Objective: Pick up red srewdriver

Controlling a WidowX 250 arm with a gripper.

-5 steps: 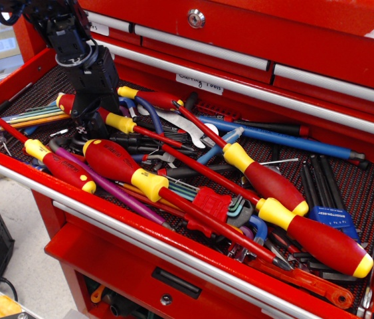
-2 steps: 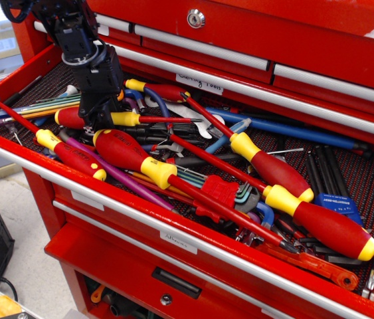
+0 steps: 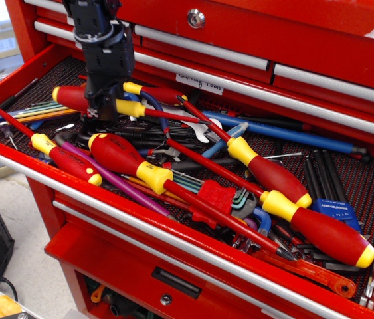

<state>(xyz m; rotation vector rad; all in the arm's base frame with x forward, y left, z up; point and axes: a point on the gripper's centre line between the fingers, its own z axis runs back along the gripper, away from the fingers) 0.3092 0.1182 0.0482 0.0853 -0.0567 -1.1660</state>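
The red srewdriver [image 3: 71,98] has a red handle, a yellow collar and a thin red shaft running right over the tool pile. It lies tilted at the back left of the open drawer [image 3: 140,222], its handle end raised a little above the mat. My black gripper [image 3: 101,108] comes down from above and is shut on the handle just left of the yellow collar. The handle's lettering is hidden.
In front lie a fatter red screwdriver with a broad yellow collar [image 3: 119,153] and a slimmer one with yellow at both handle ends [image 3: 64,159]. Hex keys, pliers, a blue tool [image 3: 286,136] and two more big red screwdrivers [image 3: 323,234] crowd the drawer. Closed drawers stand behind.
My gripper has moved up and slightly right with the red srewdriver in it. The screwdriver's handle has risen from the pile and now slopes down toward its tip.
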